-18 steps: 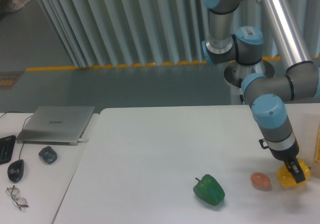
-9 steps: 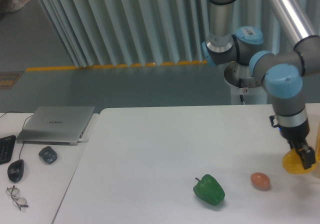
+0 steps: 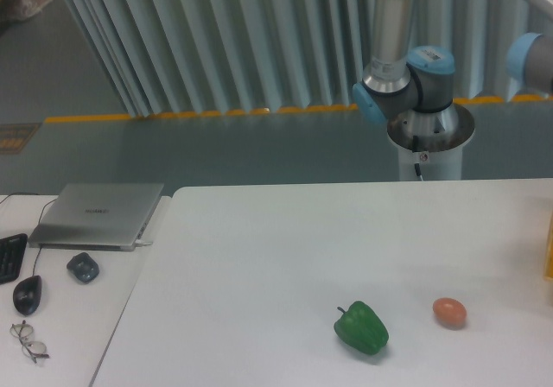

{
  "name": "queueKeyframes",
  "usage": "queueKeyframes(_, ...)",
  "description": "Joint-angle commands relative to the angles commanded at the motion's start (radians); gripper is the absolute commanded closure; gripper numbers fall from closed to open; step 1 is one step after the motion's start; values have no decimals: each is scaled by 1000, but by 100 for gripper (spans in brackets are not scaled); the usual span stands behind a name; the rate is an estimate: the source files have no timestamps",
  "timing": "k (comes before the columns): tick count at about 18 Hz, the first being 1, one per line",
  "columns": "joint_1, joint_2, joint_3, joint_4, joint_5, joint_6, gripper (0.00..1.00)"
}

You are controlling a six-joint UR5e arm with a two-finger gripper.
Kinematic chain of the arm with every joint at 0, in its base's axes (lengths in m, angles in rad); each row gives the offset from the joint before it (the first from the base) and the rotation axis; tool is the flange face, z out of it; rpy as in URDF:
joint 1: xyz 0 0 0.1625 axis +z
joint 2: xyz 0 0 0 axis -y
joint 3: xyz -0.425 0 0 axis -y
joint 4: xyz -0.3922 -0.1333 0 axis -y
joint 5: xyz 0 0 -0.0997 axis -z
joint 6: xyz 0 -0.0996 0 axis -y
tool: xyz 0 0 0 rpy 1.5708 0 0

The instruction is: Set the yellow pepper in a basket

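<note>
faint logo on laptop lid (image 3: pixel 97 212), too small to read

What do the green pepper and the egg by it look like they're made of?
Green pepper: looks like molded plastic, going by its uniform saturated color and soft sheen, though real produce can't be ruled out. Brown egg: smooth, matte orange-brown shell; real or imitation, too small to tell.

Ribbed grey wall (image 3: pixel 199 41), white table (image 3: pixel 285 240)
</note>
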Motion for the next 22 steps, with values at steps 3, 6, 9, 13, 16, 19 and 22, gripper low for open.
queueKeyframes(3,95,-11,6,8,-14,140,30)
queueKeyframes(6,170,-49,21,32,-35,270,29)
queueKeyframes(9,221,-78,44,34,-83,335,29)
queueKeyframes(13,241,-92,48,38,-94,361,27)
queueKeyframes(16,241,-98,48,40,-98,361,14)
queueKeyframes(19,240,-97,45,38,-100,359,0)
queueKeyframes(22,224,-89,41,38,-101,335,0)
